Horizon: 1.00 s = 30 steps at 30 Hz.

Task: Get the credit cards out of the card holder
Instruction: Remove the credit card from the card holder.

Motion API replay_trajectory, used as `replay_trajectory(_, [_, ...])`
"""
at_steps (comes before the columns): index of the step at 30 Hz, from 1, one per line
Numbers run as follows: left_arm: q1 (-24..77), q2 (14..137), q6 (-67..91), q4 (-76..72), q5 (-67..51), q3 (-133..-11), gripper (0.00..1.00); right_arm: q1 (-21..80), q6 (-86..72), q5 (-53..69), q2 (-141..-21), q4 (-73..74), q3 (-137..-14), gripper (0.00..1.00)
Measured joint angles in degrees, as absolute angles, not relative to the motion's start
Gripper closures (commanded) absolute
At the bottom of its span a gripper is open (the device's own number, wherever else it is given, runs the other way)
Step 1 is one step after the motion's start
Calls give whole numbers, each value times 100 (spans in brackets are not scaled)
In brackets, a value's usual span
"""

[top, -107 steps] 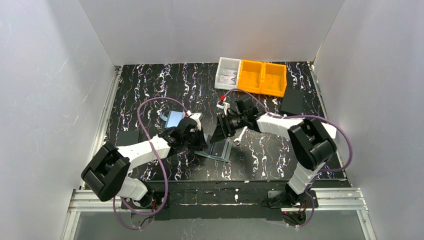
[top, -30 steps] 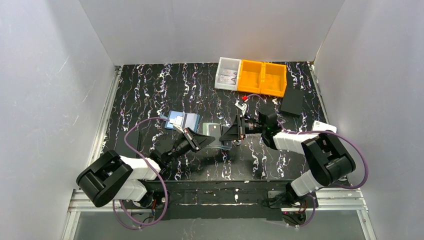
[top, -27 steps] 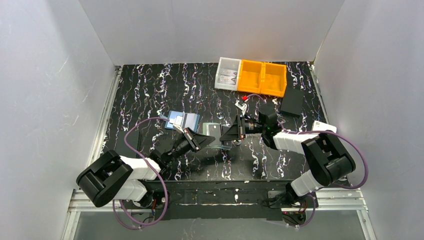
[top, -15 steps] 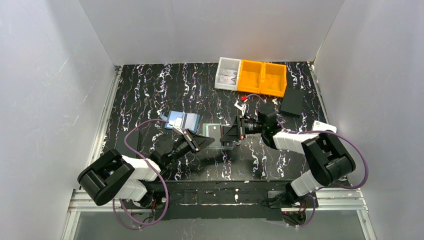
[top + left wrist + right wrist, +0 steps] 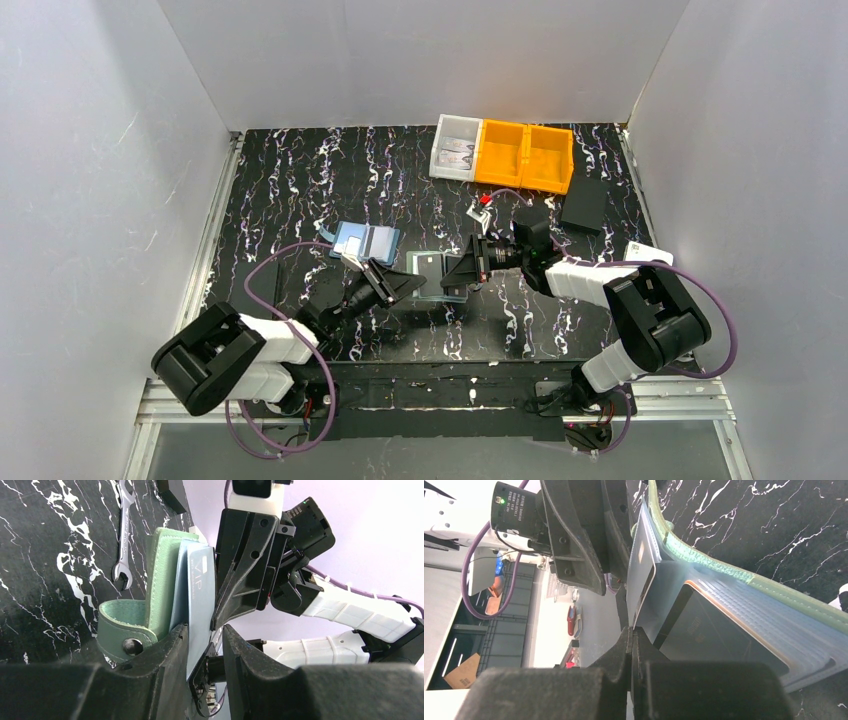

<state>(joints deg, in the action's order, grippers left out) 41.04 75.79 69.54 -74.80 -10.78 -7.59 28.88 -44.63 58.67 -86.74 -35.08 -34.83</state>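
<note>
The sage-green card holder (image 5: pixel 159 585) stands open on edge between my two grippers, its snap tab (image 5: pixel 122 630) against my left finger. In the top view the card holder (image 5: pixel 430 272) sits mid-table. A grey-blue credit card (image 5: pixel 201 595) marked VIP sticks out of it and lies between the jaws of my left gripper (image 5: pixel 205 647), which is open, with a gap on the card's right side. My right gripper (image 5: pixel 631 639) is shut on the lower edge of that grey-blue card (image 5: pixel 642 577). A black credit card (image 5: pixel 719 640) sits in a clear slot of the holder's inner panel (image 5: pixel 774 625).
A light-blue flat rectangle (image 5: pixel 365 241) lies left of the holder. Orange bins (image 5: pixel 523 156) and a clear bin (image 5: pixel 455 147) stand at the back. A black box (image 5: pixel 583 206) is at the right. A small wrench (image 5: pixel 123 555) lies on the black marbled table (image 5: pixel 300 180).
My left jaws have opened off the card while my right jaws have shut on it. Both grippers have risen.
</note>
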Motion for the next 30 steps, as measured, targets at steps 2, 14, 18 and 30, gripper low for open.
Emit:
replay_trajectory(2, [4068, 7488, 6954, -7389, -1068, -740, 80, 2888, -4430, 5867, -8674, -3446, -3483, 99])
replay_trajectory(14, [3901, 7378, 6951, -7029, -1176, -733, 100, 2888, -4313, 5894, -8785, -3394, -3527, 99])
replay_trajectory(18, [3868, 7382, 6946, -7070, -1248, -726, 100, 2885, -4245, 5899, -8793, -3299, -3555, 99])
replay_trajectory(30, [3833, 7470, 6940, -7350, -1292, -497, 100, 2877, -3843, 6014, -8984, -3128, -3632, 99])
